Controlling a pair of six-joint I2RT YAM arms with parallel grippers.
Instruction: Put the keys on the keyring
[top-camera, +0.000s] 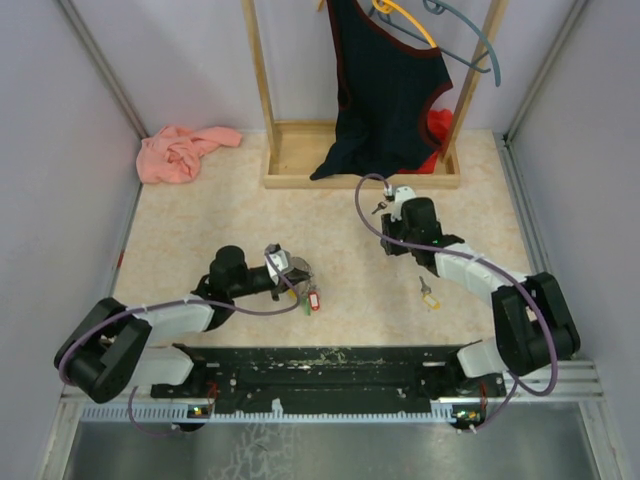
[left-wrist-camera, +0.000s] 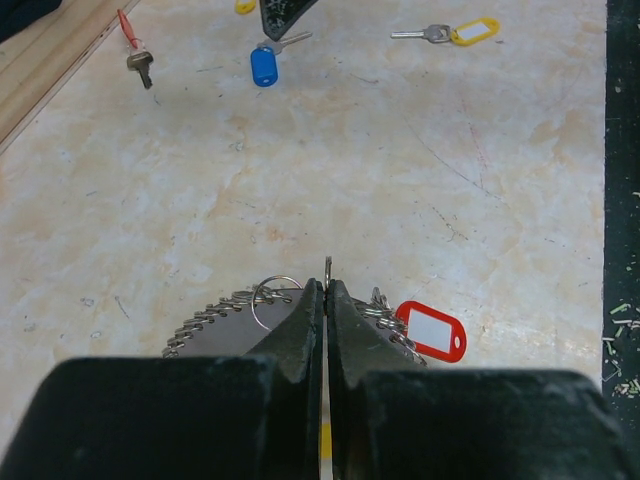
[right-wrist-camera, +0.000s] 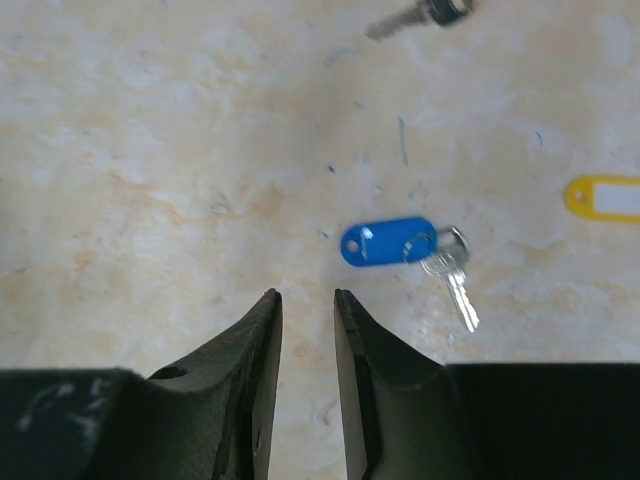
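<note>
Left fingers (left-wrist-camera: 300, 325): pressed together on a thin wire ring of the keyring (left-wrist-camera: 268, 300); the ring's edge is seen standing up between the tips.
Keyring position: it is held up off the table (left-wrist-camera: 400, 180), hanging from the left fingers. Grey ridged links are spread to both sides, and a red tag (left-wrist-camera: 432, 332) is seen just beside them.
Right fingers (right-wrist-camera: 262, 345): slightly spread with nothing between them, held low over the table just beside the blue-tagged key (right-wrist-camera: 388, 243).
Other keys: a yellow-tagged key (left-wrist-camera: 460, 32) and a dark-headed key (left-wrist-camera: 141, 66) lie loose, well apart from the keyring.
Key handling: each key is judged light, stiff and very thin. It lies flat, so little is offered to the tips, and it is likely to skid on the smooth table.
Key hold: the plastic tag is judged the better place to pinch, being thicker and less slippery than the bare blade. The small ring joining tag and key should be left free.
Keyring handling: the links are judged limp and likely to sag or swing when lifted. The wire ring is stiff and springy, and it could twist out of a narrow pinch.
</note>
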